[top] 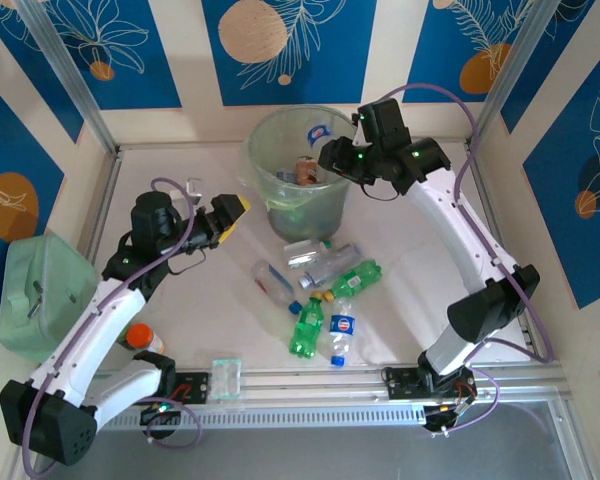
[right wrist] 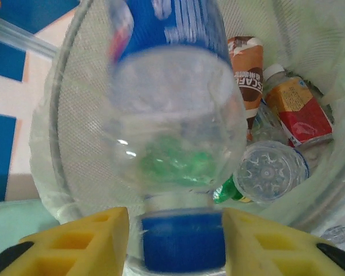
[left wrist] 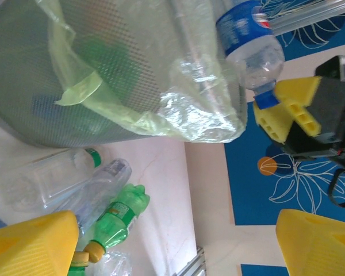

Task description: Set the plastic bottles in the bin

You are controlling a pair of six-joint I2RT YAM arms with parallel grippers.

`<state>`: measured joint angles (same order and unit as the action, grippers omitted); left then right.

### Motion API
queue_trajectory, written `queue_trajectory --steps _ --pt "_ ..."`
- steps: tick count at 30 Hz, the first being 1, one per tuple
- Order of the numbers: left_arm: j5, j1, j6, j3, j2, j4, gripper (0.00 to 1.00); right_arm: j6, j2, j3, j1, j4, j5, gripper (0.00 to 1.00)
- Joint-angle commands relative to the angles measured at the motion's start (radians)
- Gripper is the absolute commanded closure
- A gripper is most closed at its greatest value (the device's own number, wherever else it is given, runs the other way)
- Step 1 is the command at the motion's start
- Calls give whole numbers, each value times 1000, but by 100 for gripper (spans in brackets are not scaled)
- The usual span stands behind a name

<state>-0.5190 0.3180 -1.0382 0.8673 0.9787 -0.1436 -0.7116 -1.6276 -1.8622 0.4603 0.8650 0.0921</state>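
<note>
A pale table [top: 200, 300] stands between blue patterned walls, with a robot arm bolted at each near corner. At the far middle stands the bin [top: 272, 160], a round translucent grey-green bucket lined with a thin clear bag. It already holds several containers, among them one with a brown label [right wrist: 245, 69] and one with a red label [right wrist: 298, 108]. A mint-green boxy container [top: 40, 290] sits off the table's left edge. The right gripper [right wrist: 175, 227] reaches over the bin's right rim. Its yellow fingers stand on either side of the blue cap [right wrist: 183, 244] of a blue-labelled bottle [right wrist: 172, 132], which hangs blurred, base down, above the bin's mouth. A sliver of space shows on one side of the cap, so I cannot tell whether the bottle is clamped. The left gripper [top: 230, 213] hovers left of the bin, jaws spread wide and empty. Just in front of the bin, a cluster of loose bottles [top: 320, 290] lies on the table: clear ones, two green ones and one with a blue label. An orange-capped bottle [top: 140, 337] lies beside the left arm.
</note>
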Motion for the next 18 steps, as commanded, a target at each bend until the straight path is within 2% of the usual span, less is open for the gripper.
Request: queue_trajectory --steps 1,4,9,13,18 --pt "20 -5 15 -22 -1 -13 12 19 2 -53 -8 30 33 40" --pt "25 -6 12 -34 3 -18 13 23 5 -69 -9 32 42 36" --pt "42 -5 8 -56 3 -33 14 27 35 -63 -6 32 54 35" --pt "60 -6 9 -83 5 -60 16 29 115 26 7 6 95 35" --pt "80 -5 11 -106 6 -85 17 10 251 218 35 5 182 32"
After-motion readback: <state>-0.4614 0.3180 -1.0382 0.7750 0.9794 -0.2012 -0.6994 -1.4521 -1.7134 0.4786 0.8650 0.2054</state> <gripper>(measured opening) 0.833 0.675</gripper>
